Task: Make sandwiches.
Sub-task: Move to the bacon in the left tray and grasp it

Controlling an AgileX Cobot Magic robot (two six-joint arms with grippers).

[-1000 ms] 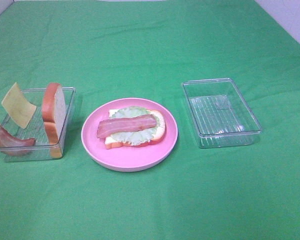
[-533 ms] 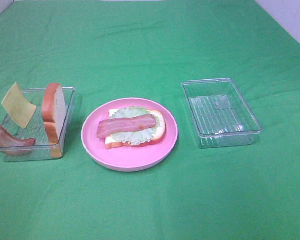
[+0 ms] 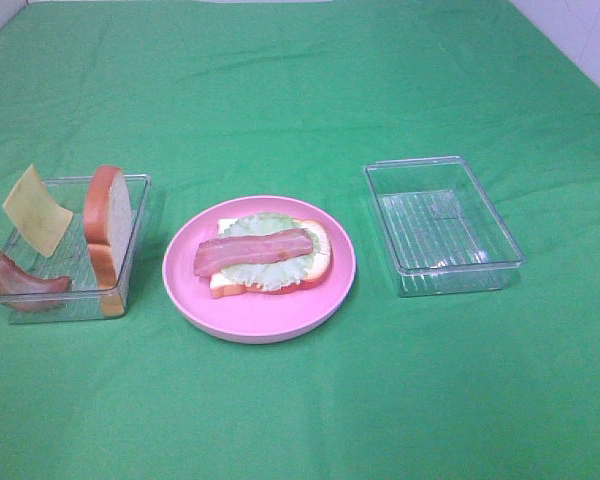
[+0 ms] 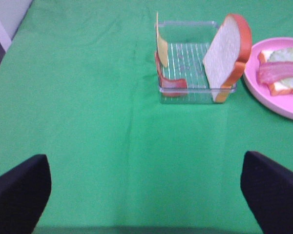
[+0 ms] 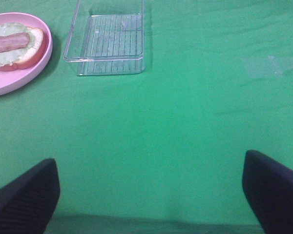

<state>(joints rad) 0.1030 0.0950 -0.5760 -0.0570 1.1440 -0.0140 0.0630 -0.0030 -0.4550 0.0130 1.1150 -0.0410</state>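
A half-built sandwich lies on the round pink plate (image 3: 260, 325): a bread slice (image 3: 321, 262), lettuce (image 3: 268, 274) and a bacon strip (image 3: 253, 250) on top. In the clear left tray (image 3: 68, 300), a second bread slice (image 3: 108, 225) and a yellow cheese slice (image 3: 38, 210) stand upright, and another bacon strip (image 3: 15, 277) lies beside them. Neither gripper shows in the exterior high view. My left gripper (image 4: 146, 195) is open over bare cloth, short of that tray (image 4: 195, 92). My right gripper (image 5: 149, 195) is open too, away from the plate (image 5: 19, 78).
An empty clear tray (image 3: 435, 225) sits to the right of the plate; the right wrist view shows it (image 5: 107, 44) ahead of the gripper. Green cloth covers the table. A pale wall edge shows at the far right corner.
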